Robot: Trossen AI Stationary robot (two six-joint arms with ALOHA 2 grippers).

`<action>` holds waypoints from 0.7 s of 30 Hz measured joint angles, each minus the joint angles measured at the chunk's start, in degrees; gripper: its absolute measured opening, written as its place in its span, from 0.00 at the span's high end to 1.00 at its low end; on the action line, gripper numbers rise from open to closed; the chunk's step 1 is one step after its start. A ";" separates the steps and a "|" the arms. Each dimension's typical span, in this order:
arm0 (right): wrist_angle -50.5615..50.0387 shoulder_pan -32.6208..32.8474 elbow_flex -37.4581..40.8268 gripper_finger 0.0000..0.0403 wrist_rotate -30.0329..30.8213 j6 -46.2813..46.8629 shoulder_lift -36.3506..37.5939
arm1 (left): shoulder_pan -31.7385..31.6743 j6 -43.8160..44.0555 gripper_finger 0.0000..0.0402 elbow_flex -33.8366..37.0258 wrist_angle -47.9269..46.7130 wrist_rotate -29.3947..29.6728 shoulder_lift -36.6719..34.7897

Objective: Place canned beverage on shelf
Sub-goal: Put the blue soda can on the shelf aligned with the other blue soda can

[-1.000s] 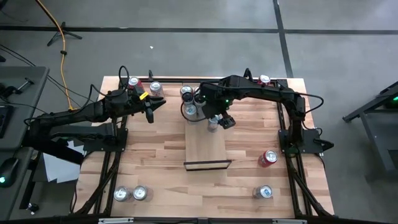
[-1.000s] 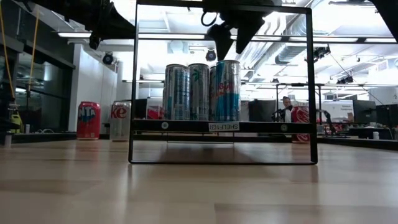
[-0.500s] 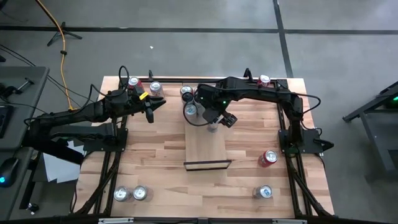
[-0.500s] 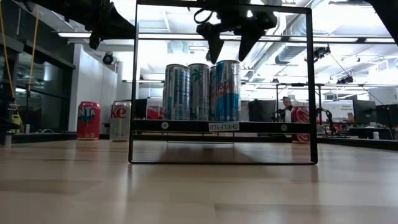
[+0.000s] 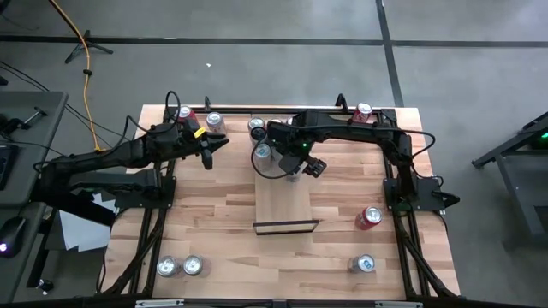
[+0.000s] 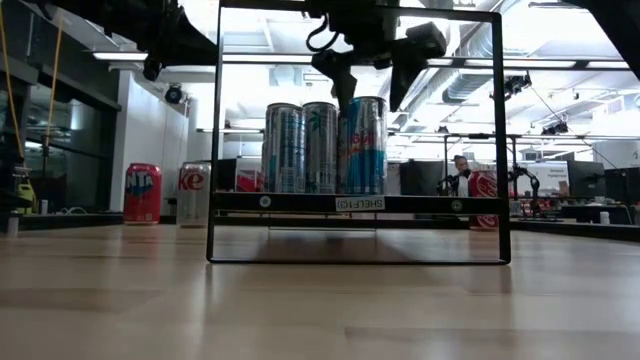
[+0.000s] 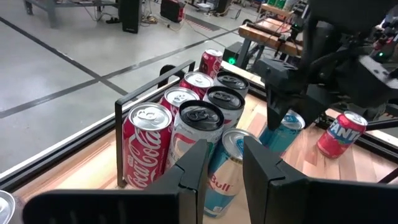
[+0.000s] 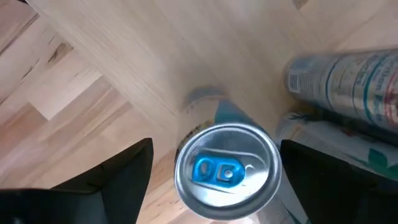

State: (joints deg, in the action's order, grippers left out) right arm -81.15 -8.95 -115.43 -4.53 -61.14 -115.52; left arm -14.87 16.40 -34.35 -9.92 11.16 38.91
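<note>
the canned beverage (image 5: 293, 172) stands upright on the shelf (image 5: 285, 210), at the far end of the pale board beside the other cans there.

from the high view, my right gripper (image 5: 301, 168) hangs right over that can, and my left gripper (image 5: 211, 150) waits well off to the side near two cans at the table's far edge. more cans (image 5: 369, 217) lie scattered on the table nearer the front.

from the low view, the blue-and-silver can (image 6: 365, 145) sits flat on the shelf board (image 6: 360, 203), touching its tall neighbours (image 6: 302, 147). my right gripper (image 6: 370, 85) is spread, one dark finger on either side of the can's top and clear of it.

in the left wrist view my left fingers (image 7: 198, 169) stand close together with nothing between them, looking at a cluster of cans (image 7: 186, 124) inside the black rail.

in the right wrist view i look straight down on the can's lid (image 8: 226, 170); my fingers (image 8: 115, 165) are wide apart, with bare wood showing on the left and the neighbouring cans on the right.

i judge the grasp is still to come and the step in hand is the approach. to do it well i should lower straight down with the fingers kept wide, so neither pad brushes the lid or nudges the neighbouring cans, and only close once the pads are on either side of the can.
</note>
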 joint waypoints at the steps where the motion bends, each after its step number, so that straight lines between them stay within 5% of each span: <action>1: -0.01 0.02 -0.01 0.16 0.03 0.05 0.00 | 0.00 0.02 0.87 0.00 0.04 0.00 0.22; 8: -0.03 0.31 0.01 0.23 1.74 0.72 0.00 | 0.00 0.07 0.87 0.00 0.09 -0.02 2.54; 15: -0.01 0.76 0.01 0.44 4.32 2.91 0.02 | 0.00 2.43 0.87 0.00 1.15 -0.05 3.64; 21: 0.10 0.76 -0.01 0.45 5.42 17.18 0.04 | 0.02 1.60 0.87 0.00 4.91 -0.63 2.82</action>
State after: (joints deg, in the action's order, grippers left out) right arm -81.06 -8.19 -115.43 0.90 -43.97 -115.48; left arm -14.85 18.01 -34.35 -5.01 10.52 41.73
